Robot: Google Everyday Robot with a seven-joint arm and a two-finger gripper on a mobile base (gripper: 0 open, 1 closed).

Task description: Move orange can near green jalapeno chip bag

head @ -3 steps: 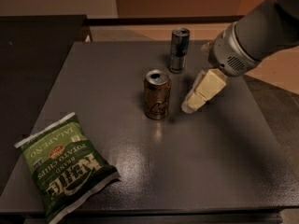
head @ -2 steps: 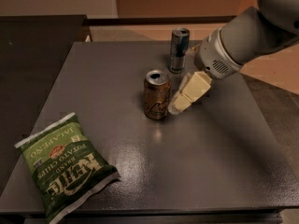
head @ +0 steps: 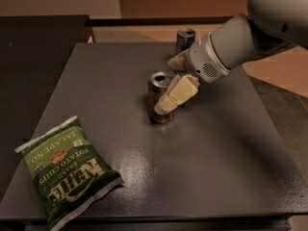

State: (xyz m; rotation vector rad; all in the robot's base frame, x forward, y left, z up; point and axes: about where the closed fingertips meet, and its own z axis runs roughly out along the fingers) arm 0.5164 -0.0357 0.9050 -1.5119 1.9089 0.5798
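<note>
The orange can (head: 157, 86) stands upright near the middle of the dark table (head: 216, 172). My gripper (head: 166, 87) has reached in from the right and is open, with its jaws straddling the can. One cream finger (head: 175, 94) crosses in front of the can's right side. The other finger (head: 177, 61) is behind it. The can rests on the table. The green jalapeno chip bag (head: 65, 171) lies flat at the front left corner, well apart from the can and the gripper.
A taller, slim silver-and-blue can (head: 185, 37) stands at the back of the table, just behind the gripper and arm (head: 240, 37). The table's edges drop off at the front and right. A dark surface (head: 33, 47) adjoins on the left.
My gripper has moved left from beside the can so that its fingers now stand on either side of it. The can, the bag and the slim can have not moved.
</note>
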